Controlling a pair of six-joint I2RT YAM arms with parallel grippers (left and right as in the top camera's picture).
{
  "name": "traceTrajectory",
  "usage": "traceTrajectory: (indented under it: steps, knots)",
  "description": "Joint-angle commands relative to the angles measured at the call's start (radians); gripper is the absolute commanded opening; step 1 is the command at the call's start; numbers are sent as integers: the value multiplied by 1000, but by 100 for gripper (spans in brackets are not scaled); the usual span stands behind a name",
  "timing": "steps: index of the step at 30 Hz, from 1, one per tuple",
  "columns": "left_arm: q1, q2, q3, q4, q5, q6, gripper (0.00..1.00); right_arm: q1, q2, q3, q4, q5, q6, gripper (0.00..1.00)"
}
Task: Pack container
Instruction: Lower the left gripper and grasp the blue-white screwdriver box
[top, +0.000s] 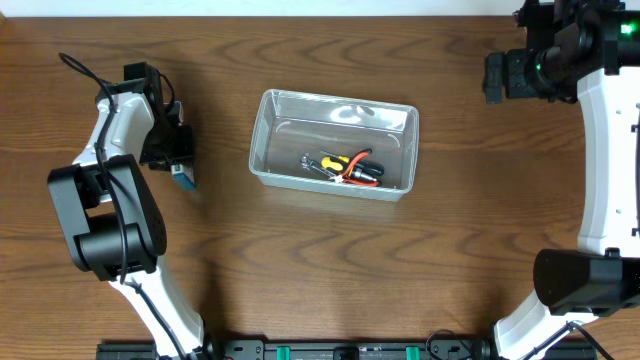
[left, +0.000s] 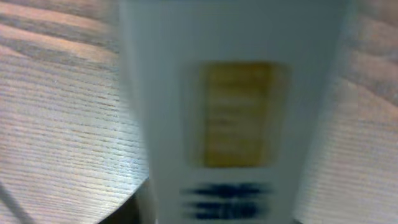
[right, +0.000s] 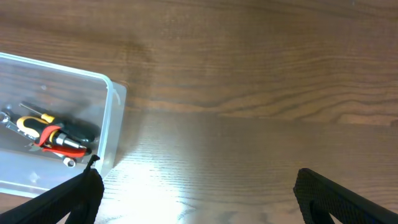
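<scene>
currently looking at a clear translucent plastic rectangular tub with rounded corners (top: 330, 125) in the middle of the brown wooden table (top: 400, 270), well apart from both arms. already holding a yellow-and-black-handled screwdriver (top: 338, 160) and red-handled pliers (top: 360, 175), touching, near the wall closest to the arm bases; far half bare.

seeing the left gripper (top: 172, 152) right at a small white box with yellow label and blue print (left: 239, 112), off to the tub's left. can't tell whether the fingers are clamped on the box or only straddling it: mostly blurred box face in the left wrist view, only dark fingertips showing at the bottom edge.

reading the right gripper (right: 198, 186) as spread wide and gripping nothing, up at the far right, looking down on bare table just beside the tub's right end.

judging the step in hand as getting that box into the tub. to do it well:
- confirm a firm pinch before lifting
- lift clear of the table, cross the rim with margin, avoid clipping the wall; light tub, probably slides easily
- aim for the bare far half, away from the tools
- lower close to the floor before releasing, no dropping from height
- keep the right arm out of the path
</scene>
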Motion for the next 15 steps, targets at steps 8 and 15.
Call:
traceTrajectory:
  steps: [8, 15]
  knots:
    - [-3, 10, 14, -7, -12, 2, 6, -1, 0, -1, -2, -3, -10, 99]
    - [-5, -66, 14, -16, -13, 2, 6, -1, 0, -1, -2, -3, -10, 99]
